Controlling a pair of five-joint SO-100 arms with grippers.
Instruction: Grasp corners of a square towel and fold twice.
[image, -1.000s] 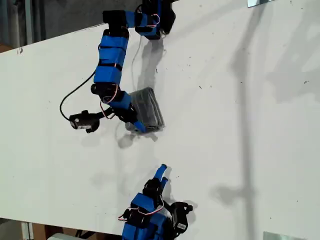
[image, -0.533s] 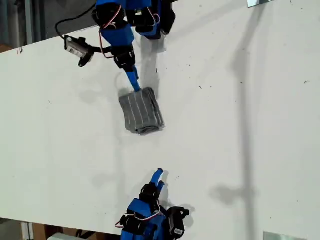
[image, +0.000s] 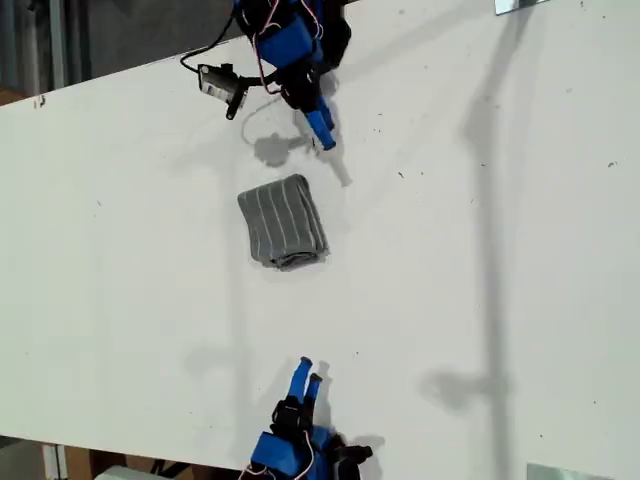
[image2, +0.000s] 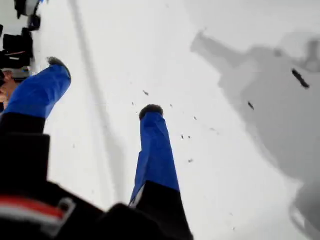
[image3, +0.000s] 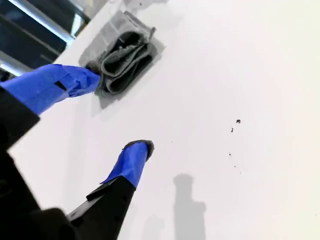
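The towel (image: 283, 222), grey with thin white stripes, lies folded into a small rectangle on the white table (image: 480, 300), near the middle of the exterior view. Its stacked layered edge (image3: 122, 57) faces my second gripper (image3: 119, 111). The corners are tucked into the folds and cannot be told apart. My first gripper (image: 322, 135) hangs open near the top of the exterior view, apart from the towel, over bare table (image2: 200, 75); its jaws (image2: 105, 86) hold nothing. My second gripper (image: 310, 372) is open at the bottom of the exterior view, well short of the towel.
The first arm's base (image: 300, 30) and its wrist camera (image: 222, 85) sit at the exterior view's top edge. Small dark specks (image: 400, 175) dot the table. Long shadows (image: 485, 200) cross the exterior view's right half.
The first arm let go of the folded towel and pulled back toward the exterior view's top. The second arm drew back toward the bottom edge. The towel stayed put.
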